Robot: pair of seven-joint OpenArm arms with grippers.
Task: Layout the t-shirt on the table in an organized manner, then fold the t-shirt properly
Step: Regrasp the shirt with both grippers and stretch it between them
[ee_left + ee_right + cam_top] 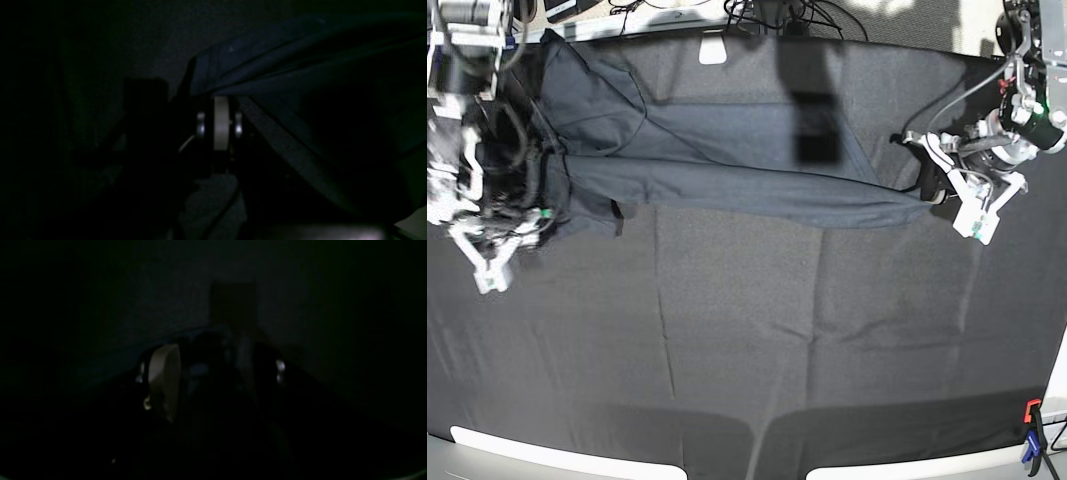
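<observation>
The t-shirt (717, 160) lies stretched across the top of the table (747, 330). The left gripper (930, 185) pinches its right end; the right gripper (577, 205) sits wide apart at the left end. Spreading seems underway, so next the shirt needs pulling flat.

Left gripper (220, 100) (clamped) on t-shirt (283, 63)

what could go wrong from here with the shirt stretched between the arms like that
1. The left claw is shut on just one end of the t-shirt; a further pull could slip the thin fabric out.
2. The right claw stands open around the other end, so that end may not follow a move.
3. The shirt lies bunched into a long band with folds across the table; folding now would likely lock the creases in.
</observation>
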